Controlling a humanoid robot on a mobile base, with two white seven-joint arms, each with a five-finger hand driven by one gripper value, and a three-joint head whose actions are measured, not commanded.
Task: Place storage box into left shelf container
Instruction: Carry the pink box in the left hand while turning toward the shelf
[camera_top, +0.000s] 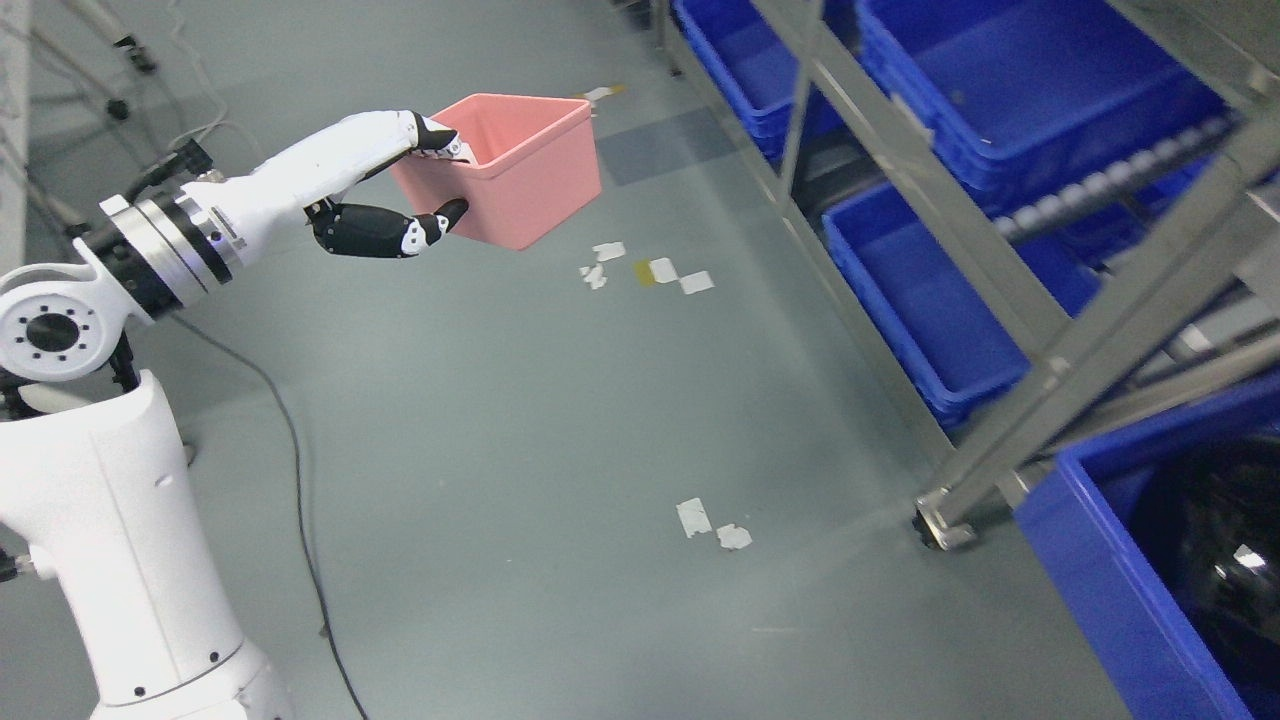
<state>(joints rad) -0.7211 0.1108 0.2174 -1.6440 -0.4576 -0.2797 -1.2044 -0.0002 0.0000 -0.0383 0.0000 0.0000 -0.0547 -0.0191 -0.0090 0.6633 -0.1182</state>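
Single head view, angled down over grey floor (560, 420), shelf (1000, 230) at right.

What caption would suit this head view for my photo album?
Left robot hand holds a pink box above the floor, beside a shelf of blue bins.

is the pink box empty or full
Empty as far as shows: the pink box, held by the left hand, shows only bare inner walls; its bottom is hidden.

Pink storage box (515, 170): open-topped, rectangular, empty inside as far as seen, held tilted above grey floor, upper left. Blue shelf containers (930, 290) on metal rack, far right, well apart from box; most interiors look empty.
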